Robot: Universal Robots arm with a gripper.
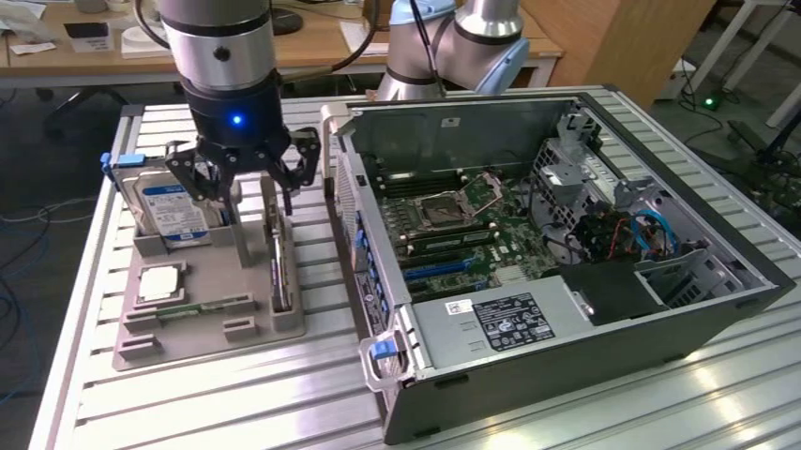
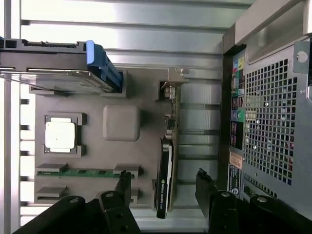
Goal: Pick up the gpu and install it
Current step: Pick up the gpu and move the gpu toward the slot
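Black metal, the pincer (image 1: 250, 195) hangs with its fingers spread wide, holding nothing. Directly beneath it the gpu (image 2: 165, 180) stands on edge in a slot of a grey tray (image 2: 122, 122). In the wrist view the card runs between the two fingers with a gap on each side, touched by neither. A little farther out on the same tray, a green memory stick (image 2: 92, 172) stands on edge in its slot and a square processor chip (image 2: 60, 135) sits in its recess. Beside the pincer, on the side away from the gpu, a blue-labelled hard drive (image 1: 175, 211) stands upright at the tray's edge. The tray rests on a ribbed aluminium counter (image 1: 250, 403). On the pincer's other side, past the gpu, an open computer case (image 1: 601, 375) lies on the counter with its motherboard (image 1: 501, 239) exposed, apart from the card.
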